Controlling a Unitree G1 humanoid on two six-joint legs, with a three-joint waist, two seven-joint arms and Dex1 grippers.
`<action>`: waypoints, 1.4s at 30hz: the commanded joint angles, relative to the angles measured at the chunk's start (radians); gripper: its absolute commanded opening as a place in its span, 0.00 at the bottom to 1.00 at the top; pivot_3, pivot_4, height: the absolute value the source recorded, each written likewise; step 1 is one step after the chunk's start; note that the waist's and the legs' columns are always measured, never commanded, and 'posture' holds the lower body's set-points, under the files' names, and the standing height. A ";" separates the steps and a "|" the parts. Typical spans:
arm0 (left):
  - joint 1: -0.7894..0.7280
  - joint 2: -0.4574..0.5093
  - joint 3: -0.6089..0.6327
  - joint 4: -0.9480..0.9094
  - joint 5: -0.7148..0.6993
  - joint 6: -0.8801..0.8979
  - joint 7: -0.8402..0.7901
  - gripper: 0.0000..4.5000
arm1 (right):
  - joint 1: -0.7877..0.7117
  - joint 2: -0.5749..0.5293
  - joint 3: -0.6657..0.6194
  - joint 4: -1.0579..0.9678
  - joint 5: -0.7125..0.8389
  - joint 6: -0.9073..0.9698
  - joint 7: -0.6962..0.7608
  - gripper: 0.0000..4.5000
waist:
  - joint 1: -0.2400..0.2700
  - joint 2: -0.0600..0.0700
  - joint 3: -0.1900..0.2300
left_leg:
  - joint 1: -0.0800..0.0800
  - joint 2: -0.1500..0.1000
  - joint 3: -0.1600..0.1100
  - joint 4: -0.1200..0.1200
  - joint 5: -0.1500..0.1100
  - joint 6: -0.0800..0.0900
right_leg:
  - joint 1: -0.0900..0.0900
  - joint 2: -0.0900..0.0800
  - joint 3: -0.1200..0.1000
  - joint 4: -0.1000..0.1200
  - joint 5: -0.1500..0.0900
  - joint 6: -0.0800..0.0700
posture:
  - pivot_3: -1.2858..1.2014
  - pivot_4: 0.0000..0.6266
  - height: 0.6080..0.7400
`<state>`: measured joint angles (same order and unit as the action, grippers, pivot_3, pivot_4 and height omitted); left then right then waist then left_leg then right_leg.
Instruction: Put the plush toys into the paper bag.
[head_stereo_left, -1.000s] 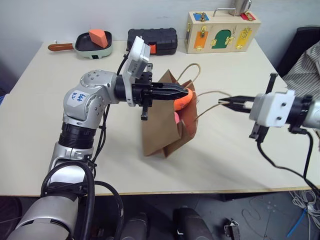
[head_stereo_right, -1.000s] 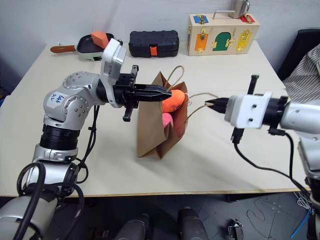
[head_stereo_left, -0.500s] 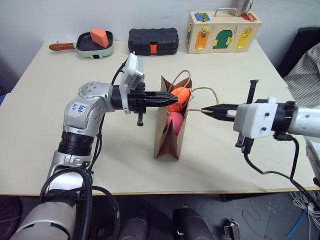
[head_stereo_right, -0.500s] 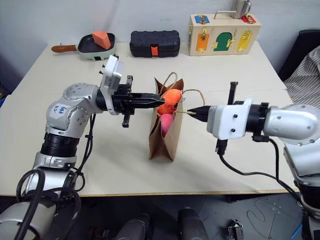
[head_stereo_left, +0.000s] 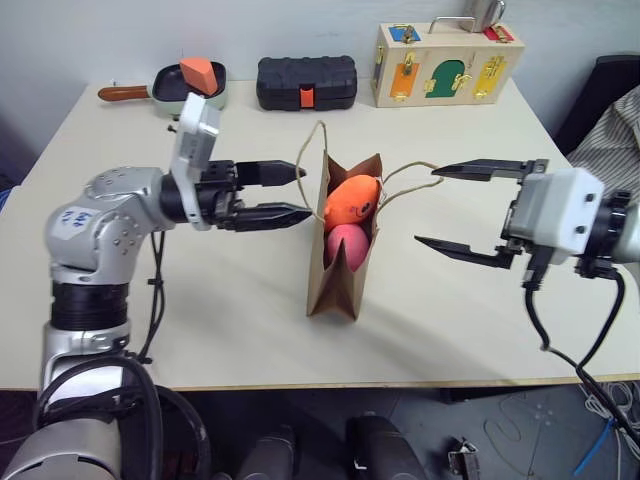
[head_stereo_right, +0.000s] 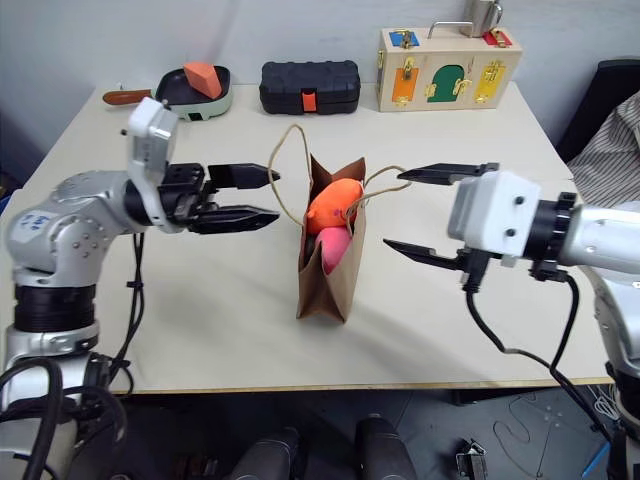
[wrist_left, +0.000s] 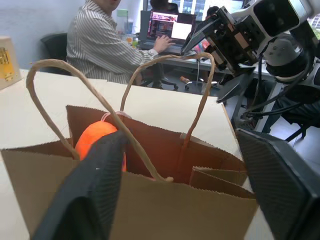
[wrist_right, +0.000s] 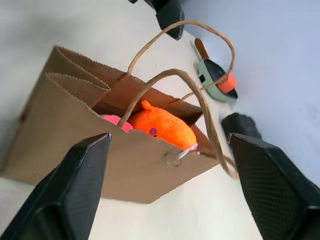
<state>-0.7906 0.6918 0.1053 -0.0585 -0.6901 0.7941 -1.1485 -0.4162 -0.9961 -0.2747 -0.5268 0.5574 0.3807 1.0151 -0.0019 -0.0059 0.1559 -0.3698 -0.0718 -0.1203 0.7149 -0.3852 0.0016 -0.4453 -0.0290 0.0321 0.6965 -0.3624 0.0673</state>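
Both sets of jaws stand spread and empty: the left gripper (head_stereo_left: 285, 195) just left of the paper bag (head_stereo_left: 343, 270), the right gripper (head_stereo_left: 452, 207) just right of it, the fingertips of both touching its twine handles (head_stereo_left: 312, 165). On the table (head_stereo_left: 450, 330) the bag stands upright near the middle. In its mouth the orange plush toy (head_stereo_left: 350, 199) sits on top and pokes above the rim, with the pink plush toy (head_stereo_left: 346, 245) below it; how deep the pink one lies is hard to tell. By my reading the loading step is done, with both toys released into the bag. Next, the arms should go down to the base of the bag and take hold of it; the orange toy may want a gentle push down.
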 joint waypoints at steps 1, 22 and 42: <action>0.039 0.057 0.047 -0.073 -0.058 0.042 -0.014 0.99 | 0.056 -0.035 -0.133 -0.054 0.149 0.126 0.003 0.81 | 0.001 0.000 0.000 | 0.000 0.000 0.000 0.000 0.000 0.000 | 0.000 0.000 0.000 0.000 0.000 0.000 | 0.52 0.24 1.00; 0.425 0.012 0.045 -0.387 -0.029 -0.053 0.192 1.00 | 0.105 0.355 0.418 0.199 -0.280 -0.188 -0.083 0.00 | 0.000 0.000 0.000 | 0.001 0.001 0.001 -0.003 0.000 0.000 | 0.000 0.001 0.001 -0.001 0.000 0.000 | 0.52 0.24 1.00; 0.517 -0.157 -0.008 -0.500 0.014 -0.072 0.504 1.00 | 0.015 0.462 0.477 0.246 -0.297 -0.206 -0.071 0.00 | -0.003 0.000 0.000 | 0.002 0.001 0.000 -0.003 0.000 0.000 | 0.001 0.001 0.000 -0.001 0.000 0.000 | 0.52 0.24 1.00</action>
<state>-0.2761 0.5442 0.0994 -0.5120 -0.6813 0.7390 -0.6749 -0.3854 -0.5426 0.2273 -0.2362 0.2459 0.1779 0.9517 -0.0050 -0.0063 0.1554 -0.3681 -0.0712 -0.1199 0.7120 -0.3852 0.0015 -0.4441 -0.0281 0.0327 0.6957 -0.3624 0.0673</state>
